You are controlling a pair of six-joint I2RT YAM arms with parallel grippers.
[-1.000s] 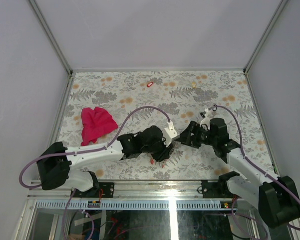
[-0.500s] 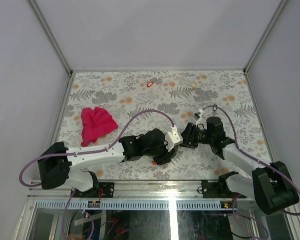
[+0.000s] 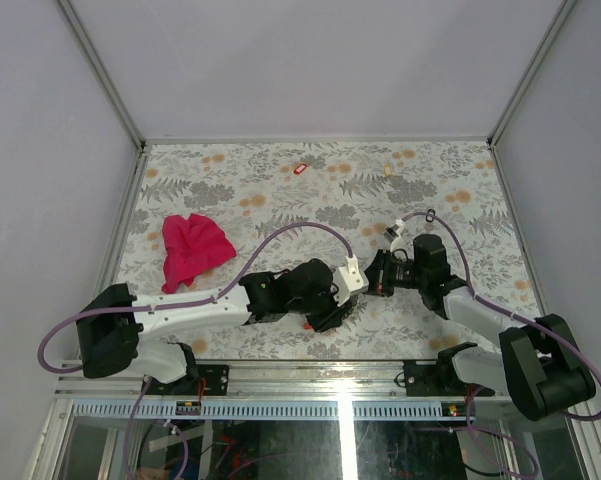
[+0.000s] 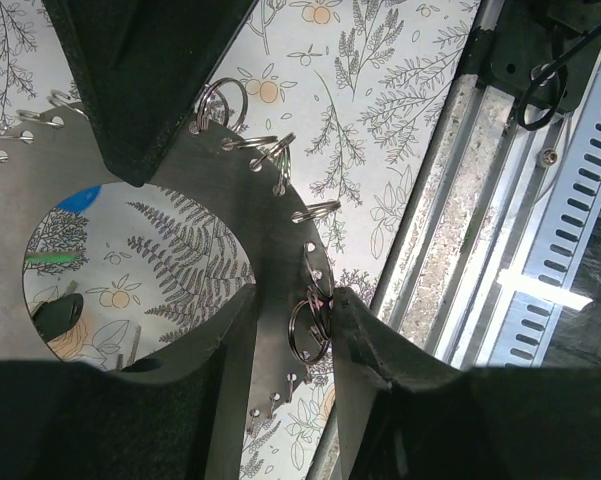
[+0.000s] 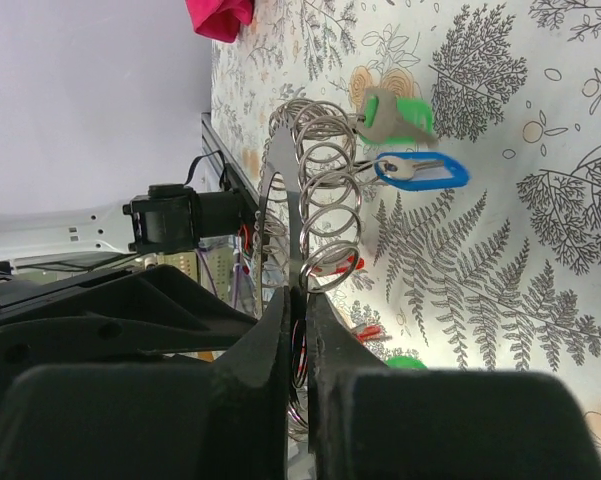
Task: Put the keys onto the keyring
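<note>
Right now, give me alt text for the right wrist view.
The right gripper is shut at the rim of the keyring, which is seen edge-on, with a stack of small split rings just above it. A green-tagged key and a blue-tagged key show to the right against the floral table; a magenta cloth shows at top.

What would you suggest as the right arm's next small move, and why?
Probably a slight outward test tug with the right gripper. Its jaws are shut at the rim of the large grey metal keyring, fringed with small split rings, while the left gripper clamps it; whether a loop or the plate is pinched is unclear.
</note>
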